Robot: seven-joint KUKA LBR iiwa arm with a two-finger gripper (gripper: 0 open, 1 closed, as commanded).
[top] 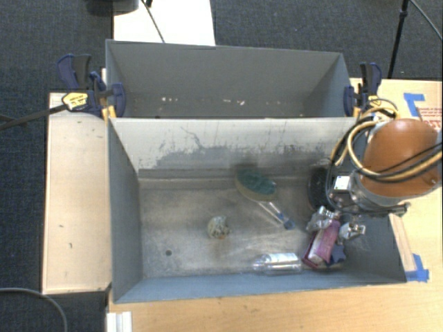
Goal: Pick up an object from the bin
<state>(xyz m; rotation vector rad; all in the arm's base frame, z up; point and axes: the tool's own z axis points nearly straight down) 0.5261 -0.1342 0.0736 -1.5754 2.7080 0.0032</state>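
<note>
One pink packet point(322, 247) lies in the front right corner of the bin point(173, 258) beneath the low pincer point(337, 227), whose grip I cannot tell; the lift remains.

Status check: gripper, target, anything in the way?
Gripper at near-right corner of bin, over the pink packet. Clear tube lies just left of it. Brush and grey ball farther left.

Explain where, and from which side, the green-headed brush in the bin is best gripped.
Probably the slim handle, about midway, coming straight down from above and closing across it. The brush lies flat on the bin floor, and its green head looks too broad and rounded to pinch.
</note>
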